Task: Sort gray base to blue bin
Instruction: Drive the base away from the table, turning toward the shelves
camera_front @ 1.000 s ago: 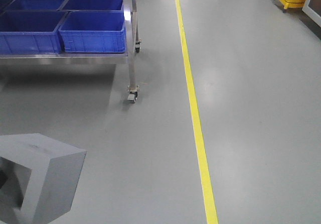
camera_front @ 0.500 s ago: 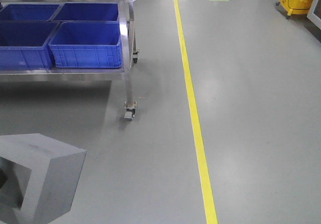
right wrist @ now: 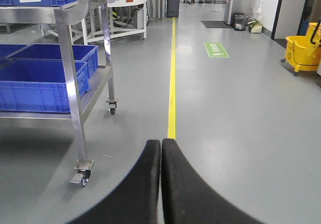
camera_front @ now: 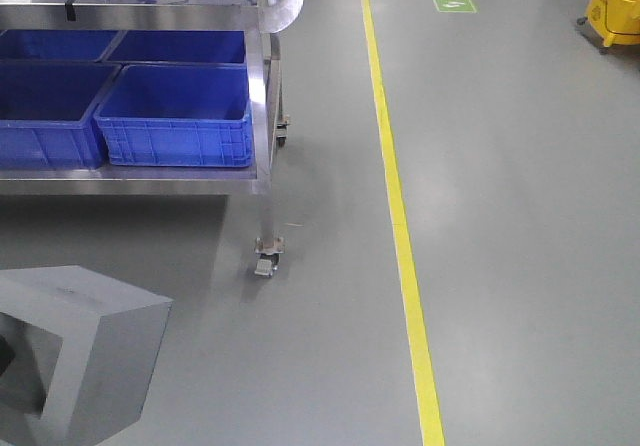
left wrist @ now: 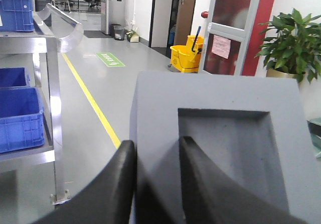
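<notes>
— Where is the matte gray cube-like block with the square dip [left wrist: 225, 128] found?

— It is held up in the air by the left gripper [left wrist: 156, 144]. In the front view it is seen at the low left corner, above the smooth gray floor [camera_front: 520, 266].

— How is the block held?

— One wall of the block is pinched. One black finger [left wrist: 123, 184] is pressed on the outside, and the other is set inside the dip.

— And the right gripper [right wrist: 161, 141]?

— Its two black fingers are pressed together. Nothing is held between them.

— Where is the big bright blue plastic bin [camera_front: 172, 142] seen?

— It is set on the low shelf of the shiny steel cart with small wheels [camera_front: 266, 171], by the cart's near corner leg. More blue bins are lined up beside it and behind it. The gray block is kept well apart from the bin, not over it.

— What else is seen?

— A long yellow line [camera_front: 402, 236] is painted on the floor to the right of the cart. A yellow mop bucket [camera_front: 616, 8] is parked far off.
</notes>
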